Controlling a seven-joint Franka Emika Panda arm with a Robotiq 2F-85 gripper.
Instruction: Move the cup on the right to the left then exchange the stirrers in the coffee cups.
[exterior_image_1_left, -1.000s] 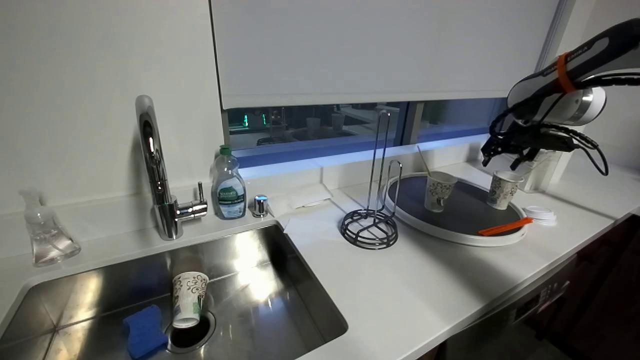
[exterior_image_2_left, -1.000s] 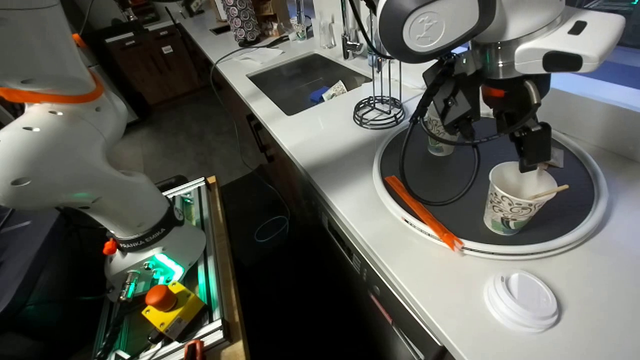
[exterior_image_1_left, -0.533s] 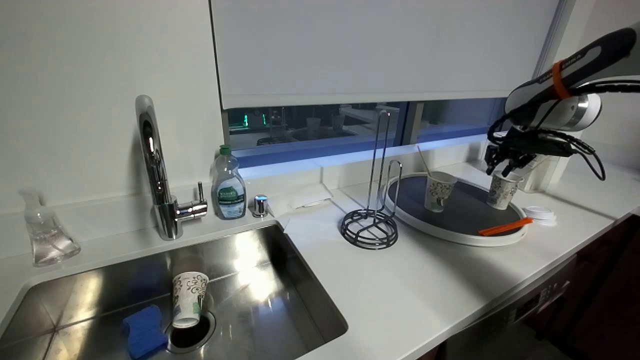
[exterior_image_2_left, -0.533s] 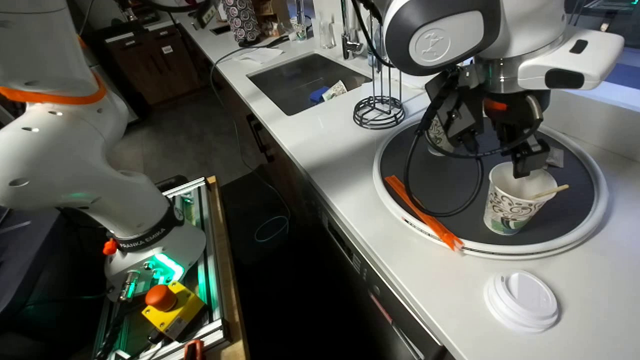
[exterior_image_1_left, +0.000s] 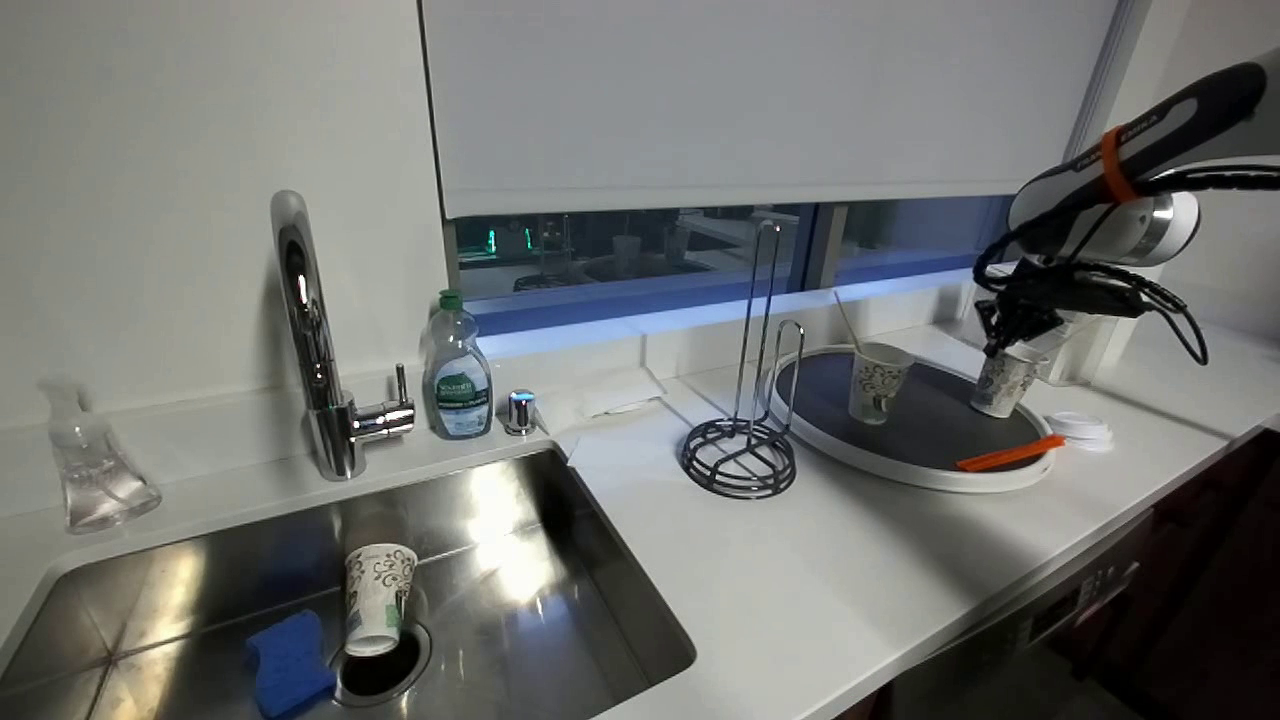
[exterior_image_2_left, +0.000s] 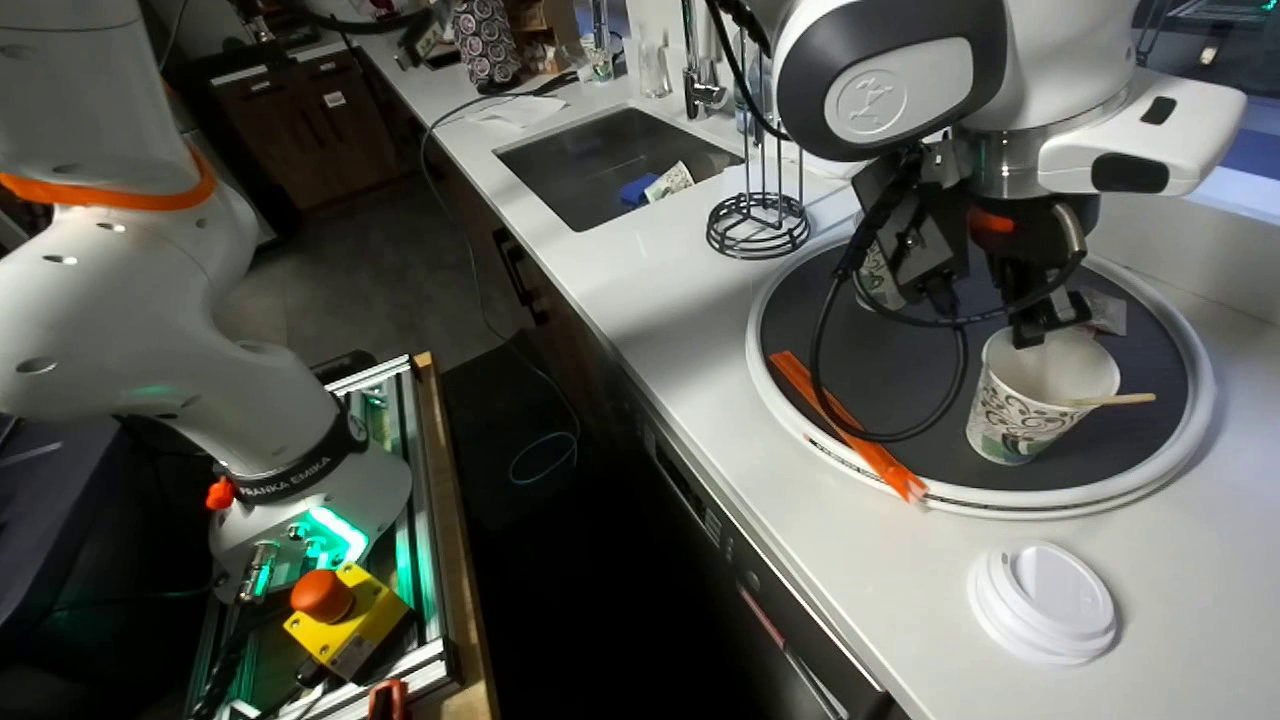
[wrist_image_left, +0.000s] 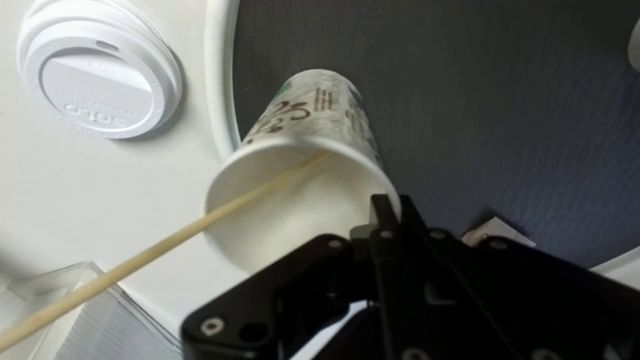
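Sink (exterior_image_1_left: 540, 620) w/ blue sponge (exterior_image_1_left: 288, 662); green-cap btl (exterior_image_1_left: 460, 385) nr faucet (exterior_image_1_left: 313, 345).

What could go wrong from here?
The gripper pinches the swirl-printed paper cup by one side of its rim, so lifting may tip or buckle it. Its wooden stirrer juts past the rim and might catch or fall out. The neighbouring paper cup shares the round tray, so a sideways move could knock it.

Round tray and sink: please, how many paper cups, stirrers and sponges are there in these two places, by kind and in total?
Paper cups: 3 (gripped cup and free cup on the tray, third cup in the sink)
Stirrers: 2 (gripped cup's stirrer, free cup's stirrer)
Sponges: 1 (blue sponge, in the sink)
Total: 6
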